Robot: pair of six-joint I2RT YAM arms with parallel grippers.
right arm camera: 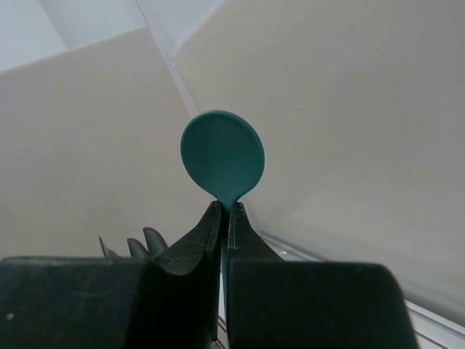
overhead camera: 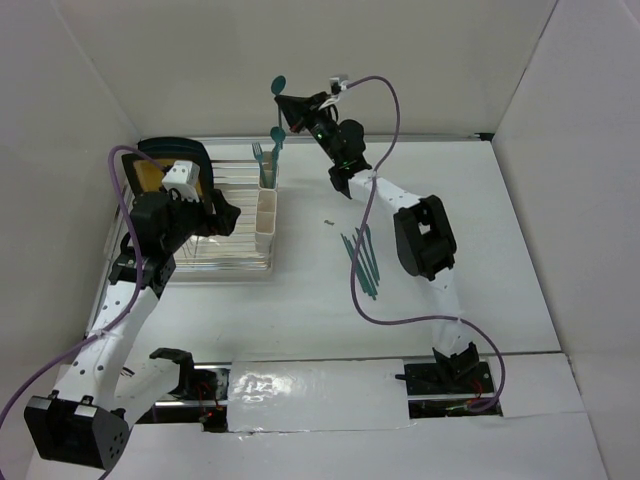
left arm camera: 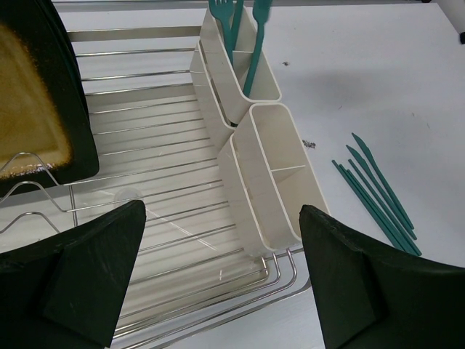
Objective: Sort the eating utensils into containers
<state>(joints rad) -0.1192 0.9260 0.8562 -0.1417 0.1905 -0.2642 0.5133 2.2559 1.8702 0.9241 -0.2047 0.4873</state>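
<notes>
My right gripper [overhead camera: 292,106] is shut on a teal spoon [right arm camera: 222,161], held upright with its bowl up [overhead camera: 279,86], above the far end of the cream-white cups [overhead camera: 266,208]. The far cup holds a teal fork [left arm camera: 227,22] and two spoons [left arm camera: 259,36]; the nearer cups [left arm camera: 272,178] look empty. Several teal knives [overhead camera: 362,260] lie on the table right of the cups and also show in the left wrist view [left arm camera: 378,193]. My left gripper [left arm camera: 221,269] is open and empty, over the near end of the dish rack [left arm camera: 138,145].
The clear wire dish rack [overhead camera: 215,250] holds a yellow-and-black plate [overhead camera: 165,165] at its far left, also in the left wrist view [left arm camera: 33,94]. A tiny dark speck [overhead camera: 329,221] lies right of the cups. White walls enclose the table.
</notes>
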